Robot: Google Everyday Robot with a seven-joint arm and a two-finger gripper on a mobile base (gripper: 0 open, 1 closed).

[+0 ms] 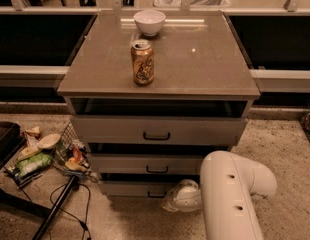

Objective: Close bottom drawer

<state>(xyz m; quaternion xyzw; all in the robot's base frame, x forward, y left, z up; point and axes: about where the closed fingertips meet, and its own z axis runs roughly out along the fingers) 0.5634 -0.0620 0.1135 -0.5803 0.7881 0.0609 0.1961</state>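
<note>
The grey, smooth-topped desk (195, 59) is standing with its lower right corner hidden behind the glossy white arm (230, 199). The bottom drawer (130, 188), the lowest one, is pushed shut, and its right end is covered. The rounded gripper (181, 198) is sitting beside its black handle (157, 194), perhaps touching the front; whether it is open or closed I cannot tell.

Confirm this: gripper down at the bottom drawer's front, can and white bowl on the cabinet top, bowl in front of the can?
Not quite. The camera view shows the white bowl behind the can, nearer the far edge of the cabinet top. The rest holds: the gripper is down at the front of the bottom drawer.
</note>
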